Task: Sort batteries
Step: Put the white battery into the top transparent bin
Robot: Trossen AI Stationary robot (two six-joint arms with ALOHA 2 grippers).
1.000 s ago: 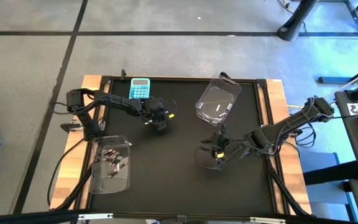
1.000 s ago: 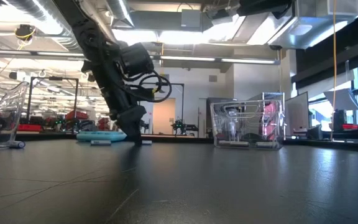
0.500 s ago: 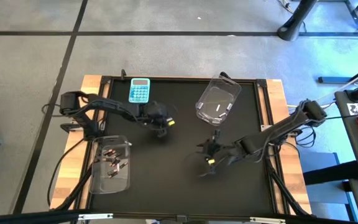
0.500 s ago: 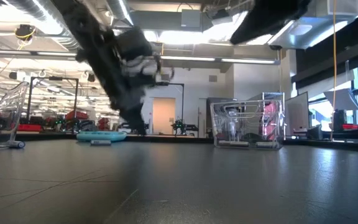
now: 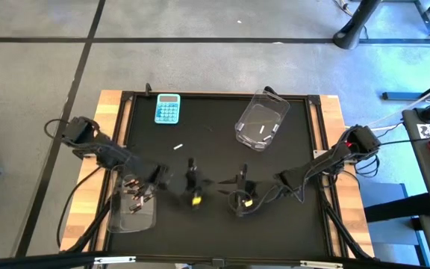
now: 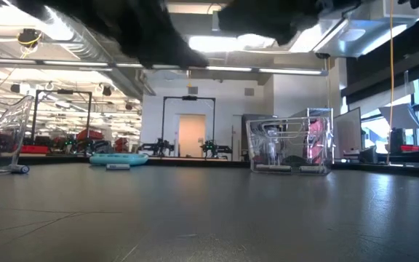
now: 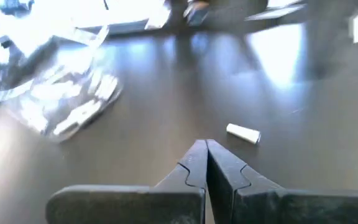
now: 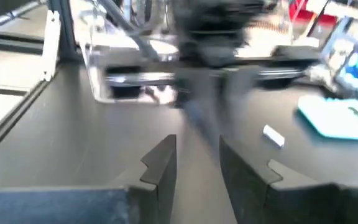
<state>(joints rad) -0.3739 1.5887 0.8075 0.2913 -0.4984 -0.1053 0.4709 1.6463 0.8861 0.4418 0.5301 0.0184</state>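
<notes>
both jaws of the left gripper (image 7: 205, 149) are pressed together, empty, near one white battery (image 7: 243, 132); right gripper (image 8: 197, 158) jaws stand apart, holding nothing, over the black mat (image 5: 290, 224).

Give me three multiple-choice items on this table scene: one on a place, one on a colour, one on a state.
1. Where is the calculator?
A. on the floor
B. on the black mat, near its edge
C. on a chair

2. What colour is the loose battery lying near the calculator?
A. silvery-white
B. green
C. dark with red

3. How do the fingers of the left gripper stand?
A. wide apart
B. clamped on the calculator
C. shut together, nothing between them

Answers: B, the high view shows it lying on the mat; A, it shows pale against the mat; C, the left wrist view shows the fingers touching.
</notes>
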